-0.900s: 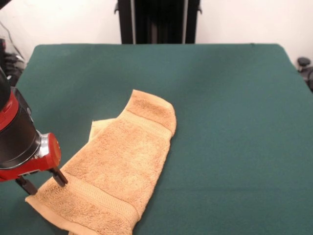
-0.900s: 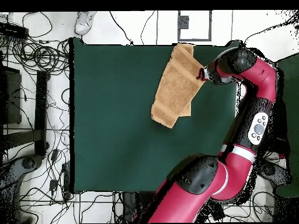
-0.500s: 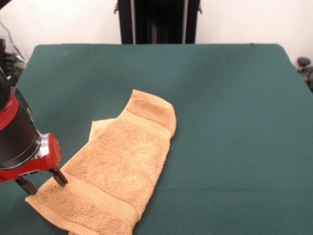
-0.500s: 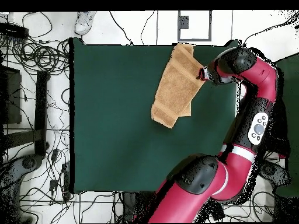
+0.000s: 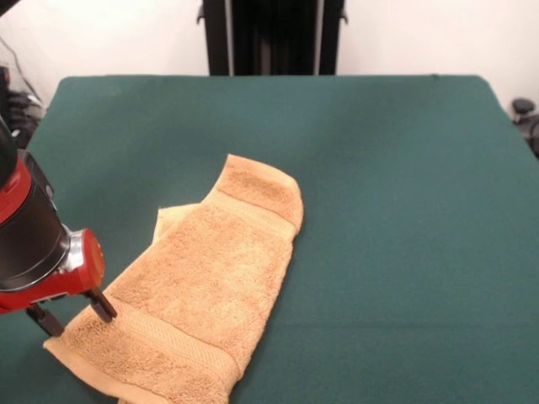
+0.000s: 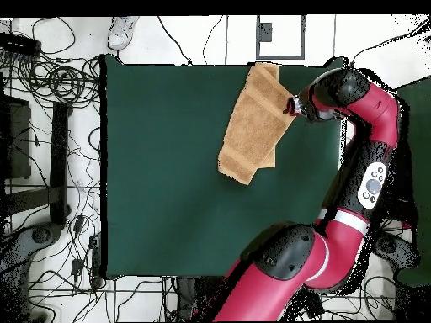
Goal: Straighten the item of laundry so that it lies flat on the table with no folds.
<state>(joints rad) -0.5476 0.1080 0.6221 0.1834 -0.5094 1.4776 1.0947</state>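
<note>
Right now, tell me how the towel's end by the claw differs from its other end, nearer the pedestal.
The towel end by the claw lies at the table's front edge, its corner between the open claw's fingers; the far end lies free, well inside the table. The near end is wide with one long woven band; the far end looks narrower, with a second layer peeking out beside it. Both are the same tan-orange terry.

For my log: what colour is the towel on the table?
Tan-orange, with a woven band near each end; the towel shows best in the front view.
</note>
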